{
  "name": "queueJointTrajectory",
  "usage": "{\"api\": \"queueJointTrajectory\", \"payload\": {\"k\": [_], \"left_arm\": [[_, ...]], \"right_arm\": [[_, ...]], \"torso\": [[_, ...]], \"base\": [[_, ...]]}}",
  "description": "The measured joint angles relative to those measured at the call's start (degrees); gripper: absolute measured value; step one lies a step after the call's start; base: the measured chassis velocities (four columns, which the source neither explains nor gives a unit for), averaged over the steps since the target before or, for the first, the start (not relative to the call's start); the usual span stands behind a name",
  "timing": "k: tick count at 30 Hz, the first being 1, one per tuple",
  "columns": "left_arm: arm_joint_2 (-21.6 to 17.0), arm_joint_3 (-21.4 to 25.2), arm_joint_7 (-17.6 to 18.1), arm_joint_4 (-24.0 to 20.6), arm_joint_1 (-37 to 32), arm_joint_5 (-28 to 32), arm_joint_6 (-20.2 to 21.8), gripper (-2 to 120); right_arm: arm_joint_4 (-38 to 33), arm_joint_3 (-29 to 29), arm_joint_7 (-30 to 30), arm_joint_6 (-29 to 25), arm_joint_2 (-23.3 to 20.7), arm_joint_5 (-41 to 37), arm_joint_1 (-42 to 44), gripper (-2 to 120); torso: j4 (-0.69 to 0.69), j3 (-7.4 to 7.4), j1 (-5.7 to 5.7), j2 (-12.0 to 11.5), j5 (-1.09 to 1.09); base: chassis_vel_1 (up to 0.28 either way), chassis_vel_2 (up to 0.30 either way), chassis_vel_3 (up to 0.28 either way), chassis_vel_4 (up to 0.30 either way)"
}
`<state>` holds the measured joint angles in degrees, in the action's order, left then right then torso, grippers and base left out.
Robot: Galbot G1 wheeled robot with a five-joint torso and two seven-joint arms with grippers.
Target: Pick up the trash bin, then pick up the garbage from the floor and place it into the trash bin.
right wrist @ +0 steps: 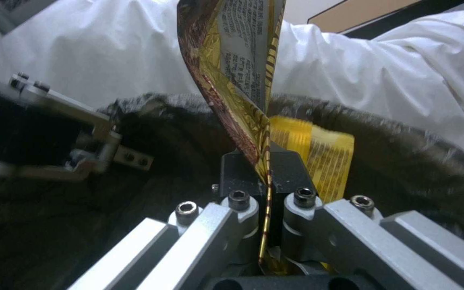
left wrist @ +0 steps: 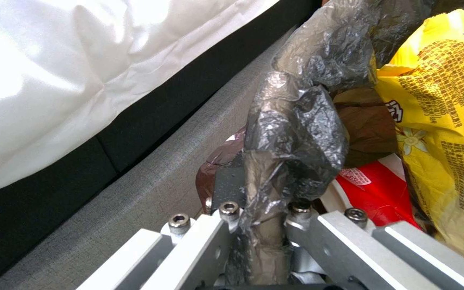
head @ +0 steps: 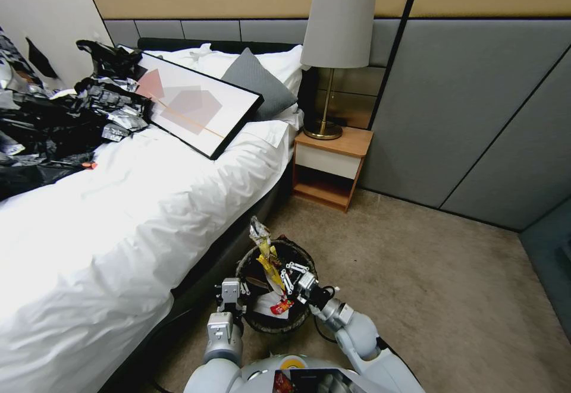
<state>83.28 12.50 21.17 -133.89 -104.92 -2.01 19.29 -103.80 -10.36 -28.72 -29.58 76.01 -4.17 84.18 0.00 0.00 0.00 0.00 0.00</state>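
Crinkly black-lined trash bin (head: 275, 321) rim pinched by left end effector (head: 231, 299); right end effector (head: 289, 278) clamps glossy gold wrapper (head: 260, 233).

bins: 1 (head: 275, 316) | grippers: 2 (head: 231, 298) (head: 289, 279) | lamps: 1 (head: 336, 42) | nightstands: 1 (head: 331, 167) | picture frames: 1 (head: 196, 104)
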Motion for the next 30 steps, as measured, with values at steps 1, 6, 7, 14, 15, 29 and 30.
{"api": "queueJointTrajectory", "payload": {"k": [1, 6, 7, 14, 15, 29, 30], "left_arm": [[0.0, 0.0, 0.0, 0.0, 0.0, 0.0, 0.0, 0], [0.01, 0.13, 0.0, -0.15, -0.03, 0.0, -0.01, 0], [0.01, 0.19, 0.0, -0.19, -0.03, 0.0, -0.02, 0], [0.01, 0.36, 0.01, -0.26, 0.07, 0.09, -0.08, 0], [0.02, 0.36, 0.01, -0.27, 0.1, 0.12, -0.08, 0], [0.32, 0.67, 0.01, -0.44, 0.3, 0.29, -0.1, 0], [0.32, 0.67, 0.01, -0.44, 0.3, 0.29, -0.1, 0]], "right_arm": [[0.0, 0.0, 0.0, 0.0, 0.0, 0.0, 0.0, 0], [1.64, -1.1, -0.14, -0.76, 0.02, 0.01, 0.05, 0], [2.09, -1.47, -0.22, -0.95, 0.06, 0.0, 0.02, 0], [3.07, -2.94, -1.31, -2.0, 0.17, 0.41, 0.87, 0], [3.09, -2.97, -1.38, -2.16, 0.19, 0.61, 1.07, 1], [2.35, -3.98, -1.64, -3.32, 0.05, 1.12, 2.37, 50], [2.35, -3.98, -1.64, -3.32, 0.05, 1.12, 2.37, 50]], "torso": [[0.0, 0.0, 0.0, 0.0, 0.0], [0.0, 0.0, 0.0, 0.0, 0.0], [0.0, 0.0, 0.0, 0.0, 0.0], [0.0, 0.0, 0.0, 0.0, 0.0], [0.0, 0.0, 0.0, 0.0, 0.0], [0.0, 0.0, 0.0, 0.0, 0.0], [0.0, 0.0, 0.0, 0.0, 0.0]], "base": [[0.0, 0.0, 0.0, 0.0], [0.0, 0.0, 0.0, 0.0], [0.0, 0.0, 0.0, 0.0], [0.0, 0.0, 0.0, 0.0], [0.0, 0.0, 0.0, 0.0], [0.0, 0.0, 0.0, 0.0], [0.0, 0.0, 0.0, 0.0]]}}
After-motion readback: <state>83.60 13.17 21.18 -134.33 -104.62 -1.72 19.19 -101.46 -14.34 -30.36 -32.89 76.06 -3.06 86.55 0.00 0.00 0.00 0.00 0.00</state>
